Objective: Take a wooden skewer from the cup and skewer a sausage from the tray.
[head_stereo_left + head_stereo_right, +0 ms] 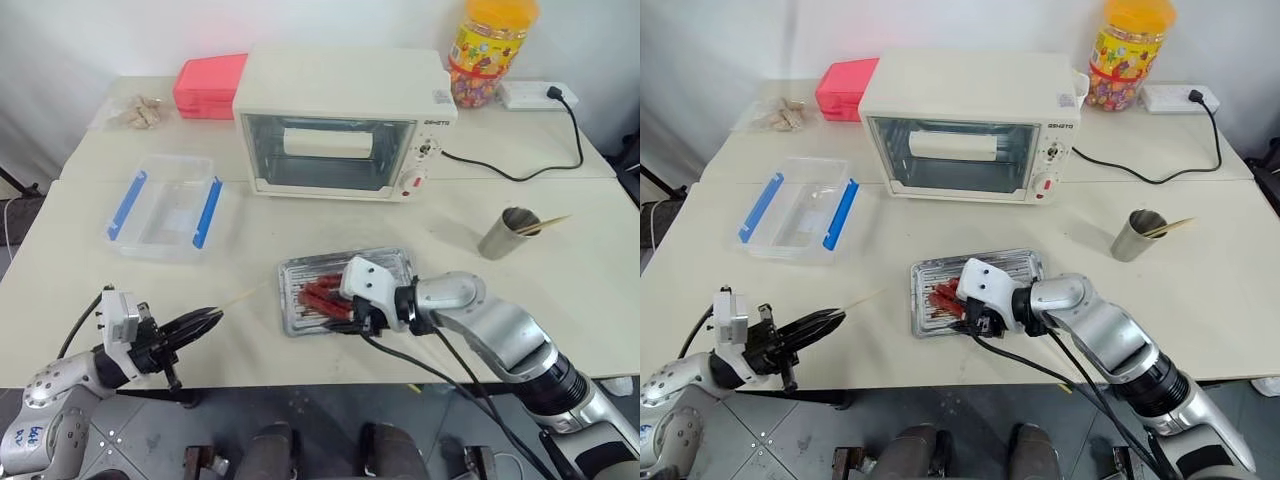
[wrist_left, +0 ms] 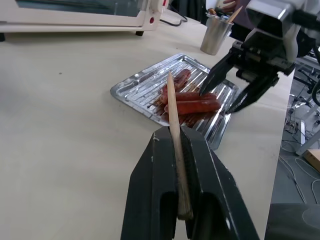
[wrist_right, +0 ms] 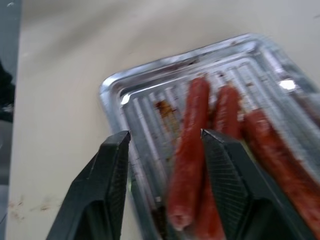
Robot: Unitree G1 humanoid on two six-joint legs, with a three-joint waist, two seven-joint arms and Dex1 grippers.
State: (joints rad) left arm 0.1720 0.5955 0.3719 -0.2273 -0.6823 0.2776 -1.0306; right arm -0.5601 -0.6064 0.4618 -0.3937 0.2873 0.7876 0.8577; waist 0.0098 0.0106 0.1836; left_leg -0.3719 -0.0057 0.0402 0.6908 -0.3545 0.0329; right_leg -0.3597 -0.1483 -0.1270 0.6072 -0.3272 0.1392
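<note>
1. The left gripper is seen at the lower left of the left eye view, its two black fingers closed on the wooden skewer; the thin pale stick is pinched between them and its tip juts out toward the tray

2. The tray lies just below the centre of the left eye view, on the pale table, near the table's front edge

3. Several red sausages are lying in the tray on its ridged, greasy bottom, side by side and touching

4. The right gripper is placed over the tray from the right of the frame; in the right wrist view its fingers are parted, with the end of one sausage between them. No grip is shown, and whether a finger touches that sausage cannot be told

5. The cup stands at the right of the left eye view, well apart from the tray, with more sticks leaning out over its rim

6. A cream toaster oven is set in the upper middle of the frame, and a clear plastic box with blue clasps is at the centre left
</note>
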